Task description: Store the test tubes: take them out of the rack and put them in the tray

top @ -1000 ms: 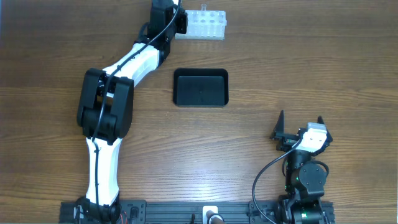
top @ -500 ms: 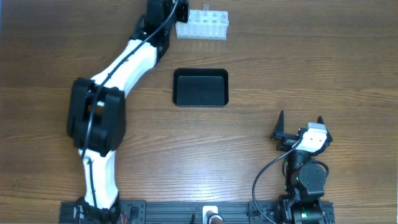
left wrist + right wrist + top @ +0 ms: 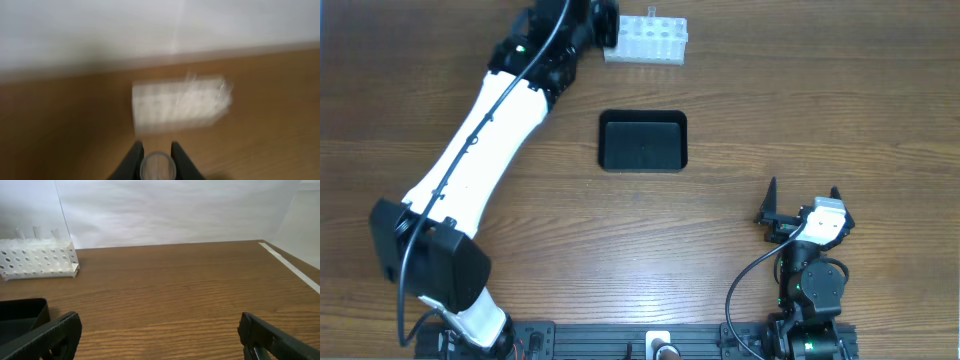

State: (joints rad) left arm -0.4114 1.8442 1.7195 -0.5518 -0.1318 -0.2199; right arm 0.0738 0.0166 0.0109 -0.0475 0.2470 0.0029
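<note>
A white test tube rack (image 3: 646,41) stands at the table's far edge, with a few clear tubes (image 3: 36,232) upright in it. My left gripper (image 3: 604,20) is just left of the rack. It is shut on a clear test tube (image 3: 157,166), whose round top sits between the fingers, and the blurred rack (image 3: 180,104) lies beyond it. The black tray (image 3: 642,140) sits empty in the middle of the table. My right gripper (image 3: 800,203) stands open near its base, with nothing between the fingers, and sees the rack (image 3: 37,256) and a tray corner (image 3: 20,311).
Bare wooden table (image 3: 820,100) spreads to the right of the tray and rack. A pale wall (image 3: 175,210) rises behind the table's far edge. A light strip (image 3: 290,267) runs along the table's right side.
The left arm's elbow has swung far down and to the left, and its gripper has drawn slightly left from the rack. The right arm has not moved.
</note>
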